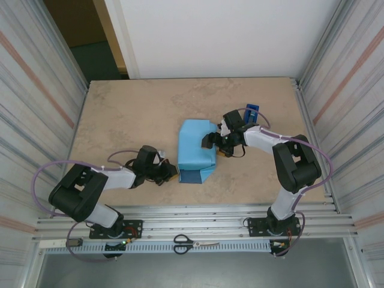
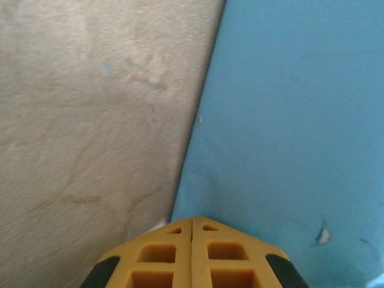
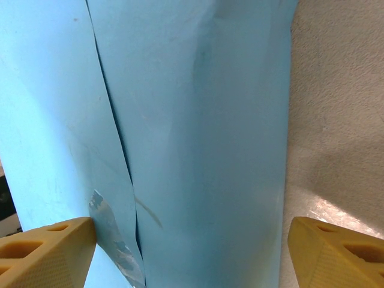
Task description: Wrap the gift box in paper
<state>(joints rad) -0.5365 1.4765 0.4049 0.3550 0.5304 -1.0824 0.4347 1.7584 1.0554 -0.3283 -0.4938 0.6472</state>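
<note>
The paper (image 1: 195, 150) lies folded into a sky-blue bundle at the table's middle, with its near end showing a dark navy inside. The gift box is hidden under it. My left gripper (image 1: 173, 176) is shut with nothing in it, and its yellow tip (image 2: 192, 221) touches the bundle's near left edge (image 2: 288, 120) low on the tabletop. My right gripper (image 1: 216, 146) is open at the bundle's right side. Its fingers (image 3: 54, 243) stand wide on either side of an overlapping flap of the paper (image 3: 198, 120). A scrap of clear tape (image 3: 111, 237) sits on the seam beside the left finger.
A dark-blue tape dispenser (image 1: 251, 112) stands just behind my right arm. Scissors (image 1: 191, 243) lie on the rail at the near edge. Ribbed metal walls close in the beige table (image 1: 132, 114) on both sides.
</note>
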